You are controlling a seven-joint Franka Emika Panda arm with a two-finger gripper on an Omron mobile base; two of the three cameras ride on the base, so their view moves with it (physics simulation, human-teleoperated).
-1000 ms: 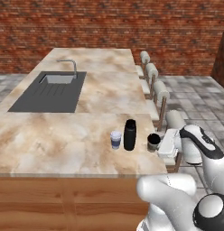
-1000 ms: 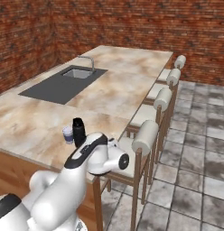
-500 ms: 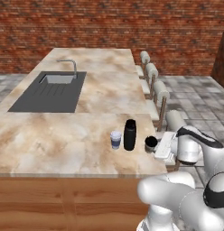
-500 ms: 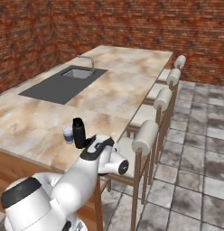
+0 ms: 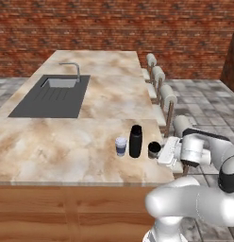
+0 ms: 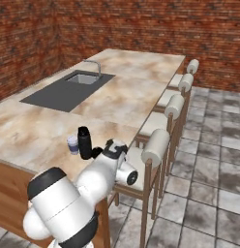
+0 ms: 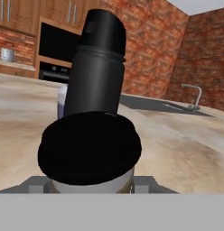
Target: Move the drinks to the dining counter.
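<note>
Three drinks stand near the front edge of the beige marble dining counter [image 5: 67, 142]: a small white cup [image 5: 121, 146], a tall black bottle [image 5: 135, 141], and a short dark coffee cup [image 5: 154, 150] clenched in the gripper [image 5: 161, 151]. Placement is still under way; next, finish setting the cup down, then release and withdraw without nudging the bottle just beside it.

White arm bent low and reaching forward, wrist level, pincer [image 5: 159, 150] clamped on the coffee cup [image 5: 154, 149]

Even, shadowless, slightly soft rendering
</note>
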